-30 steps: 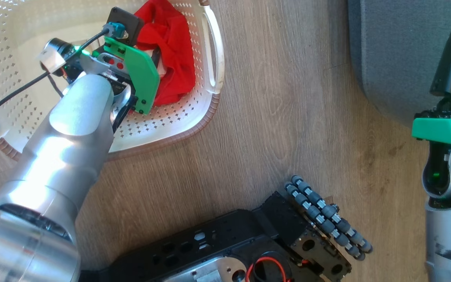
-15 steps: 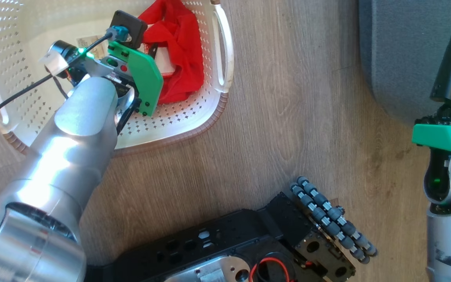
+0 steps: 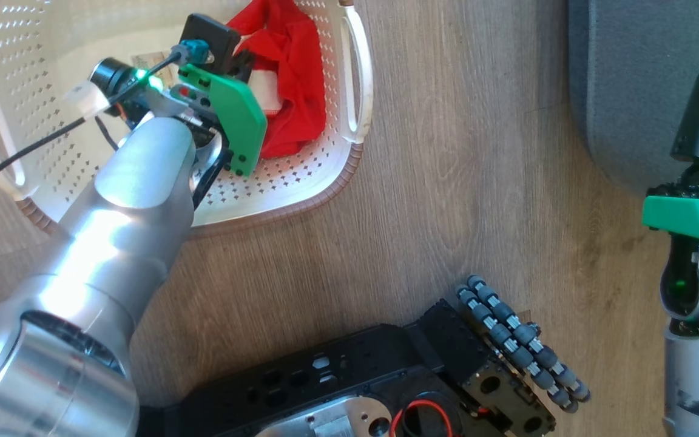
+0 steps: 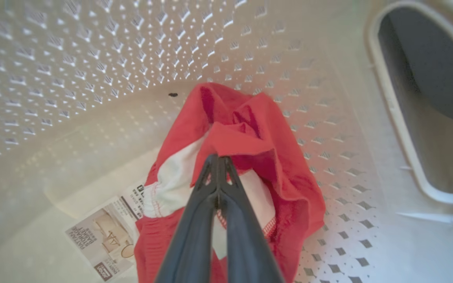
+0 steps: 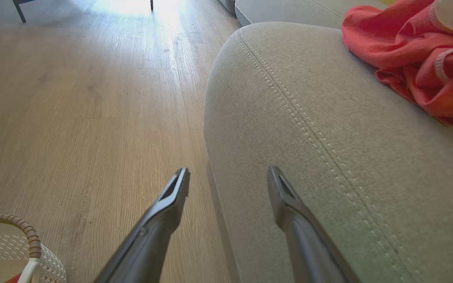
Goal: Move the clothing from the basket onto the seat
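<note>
Task judged half done: one red garment (image 5: 411,59) lies on the seat (image 5: 289,118) at two o'clock of the open, empty right tool (image 5: 228,181), while the red-and-white garment (image 4: 258,129) sits at three o'clock in the basket (image 4: 92,59), pinched in the closed left tool (image 4: 218,159), not yet carried over.

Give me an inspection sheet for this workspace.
Surface: wooden floor under the basket.
Job's things: red and white clothing lies in the basket; another red garment lies on the grey seat.
Clutter: a printed paper label in the basket.
Grippers: left gripper shut on a red fold of the clothing; right gripper open, near the seat's corner.
Cables: black cable runs to the left wrist.
Surroundings: robot base with roller wheel.
</note>
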